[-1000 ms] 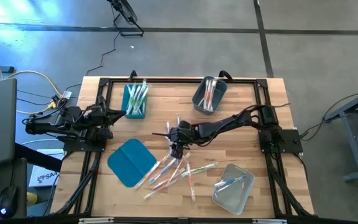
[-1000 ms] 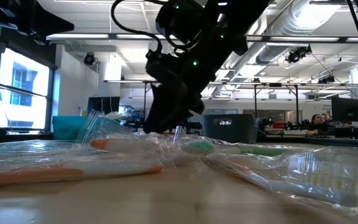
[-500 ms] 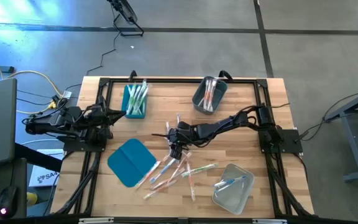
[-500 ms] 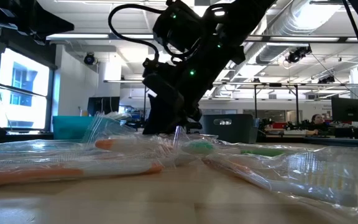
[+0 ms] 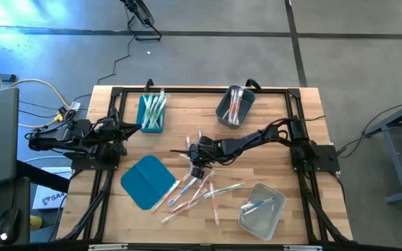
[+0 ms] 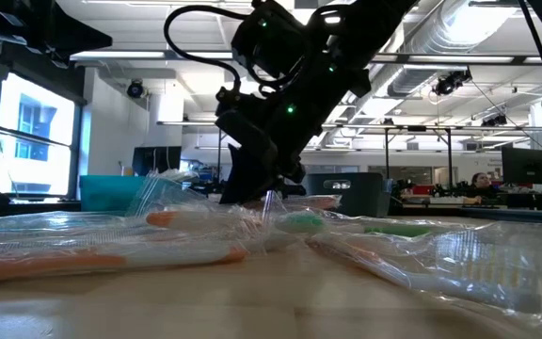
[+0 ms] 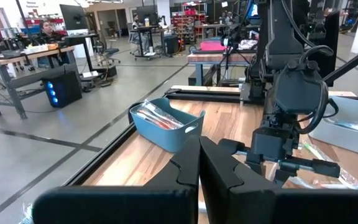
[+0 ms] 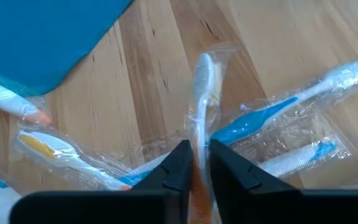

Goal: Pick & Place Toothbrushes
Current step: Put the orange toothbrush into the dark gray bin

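Note:
Several wrapped toothbrushes [image 5: 195, 192] lie in a loose pile on the wooden table, between the flat teal lid [image 5: 147, 182] and the clear bin [image 5: 262, 211]. My right gripper [image 5: 197, 169] reaches down to the pile's far edge and is shut on a white-and-orange toothbrush [image 8: 202, 93] in a clear wrapper. In the low view it [image 6: 257, 193] stands just behind the pile. My left gripper [image 7: 199, 167] is shut with nothing in it, parked level at the table's left edge [image 5: 132, 127]. My right gripper pinches the toothbrush's orange handle [image 8: 199, 149], through its wrapper, between the two fingers. The fingers slant down from the table's right side and lie along the brush. The white head end [image 8: 204, 65] reaches out past the fingertips and lies on the wood.
A teal bin [image 5: 152, 113] with green toothbrushes stands at the far left, a grey bin [image 5: 234, 106] with a few toothbrushes at the far middle. The clear bin holds a blue toothbrush. Blue wrapped toothbrushes [image 8: 272, 115] lie right beside the held one.
My right gripper has stayed over the pile's far edge and its fingers have shut on the white-and-orange toothbrush. The pile and the bins lie as before.

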`<action>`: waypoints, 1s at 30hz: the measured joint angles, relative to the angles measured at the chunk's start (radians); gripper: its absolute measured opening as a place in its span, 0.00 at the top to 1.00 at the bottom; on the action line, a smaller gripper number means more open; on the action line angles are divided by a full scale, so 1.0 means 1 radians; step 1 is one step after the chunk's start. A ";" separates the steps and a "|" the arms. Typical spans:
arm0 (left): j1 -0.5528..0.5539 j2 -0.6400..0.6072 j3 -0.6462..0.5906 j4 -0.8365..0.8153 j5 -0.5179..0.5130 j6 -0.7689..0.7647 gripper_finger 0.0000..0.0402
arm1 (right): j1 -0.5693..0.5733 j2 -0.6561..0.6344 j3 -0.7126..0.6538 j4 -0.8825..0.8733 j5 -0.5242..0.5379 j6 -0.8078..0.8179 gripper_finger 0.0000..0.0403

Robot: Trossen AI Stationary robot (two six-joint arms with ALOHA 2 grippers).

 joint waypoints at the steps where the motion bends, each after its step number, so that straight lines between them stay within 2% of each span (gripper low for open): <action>1: 0.000 0.000 0.000 0.000 0.000 0.000 1.00 | 0.000 0.000 0.000 0.001 0.000 -0.005 0.91; 5: 0.000 0.000 0.000 0.000 0.000 0.000 1.00 | 0.001 -0.011 0.000 0.005 0.003 -0.050 0.95; 10: 0.000 0.000 0.000 -0.001 0.000 0.000 1.00 | -0.003 -0.068 0.000 0.005 0.016 -0.055 0.93; 20: 0.000 0.000 -0.001 -0.011 0.000 0.000 1.00 | -0.005 -0.282 0.002 -0.034 0.163 -0.148 0.95; 30: 0.000 0.003 -0.001 -0.013 0.000 0.000 1.00 | -0.004 -0.492 0.002 -0.134 0.314 -0.147 0.95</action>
